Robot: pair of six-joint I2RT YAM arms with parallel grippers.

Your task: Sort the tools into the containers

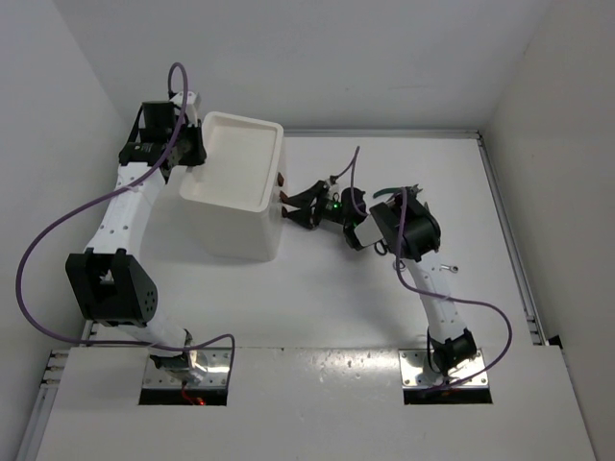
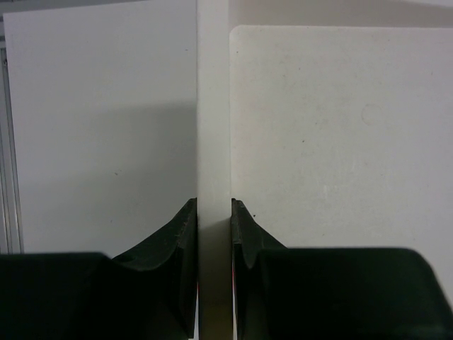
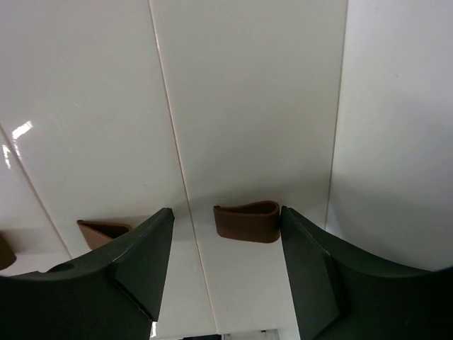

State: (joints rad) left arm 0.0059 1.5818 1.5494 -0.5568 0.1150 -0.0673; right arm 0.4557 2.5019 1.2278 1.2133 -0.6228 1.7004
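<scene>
Lowercase drawer handle [image 3: 3, 253] cut by left edge; second handle [image 3: 104, 229] half behind right end effector [image 3: 226, 211]. Small silver item [image 1: 448, 269] on tabletop [image 1: 384, 317] unidentifiable.

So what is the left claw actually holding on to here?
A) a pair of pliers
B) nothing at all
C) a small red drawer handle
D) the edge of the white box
D: in the left wrist view the left gripper is closed on both sides of the thin upright wall of the white box, and no tool or handle sits between its tips.
</scene>
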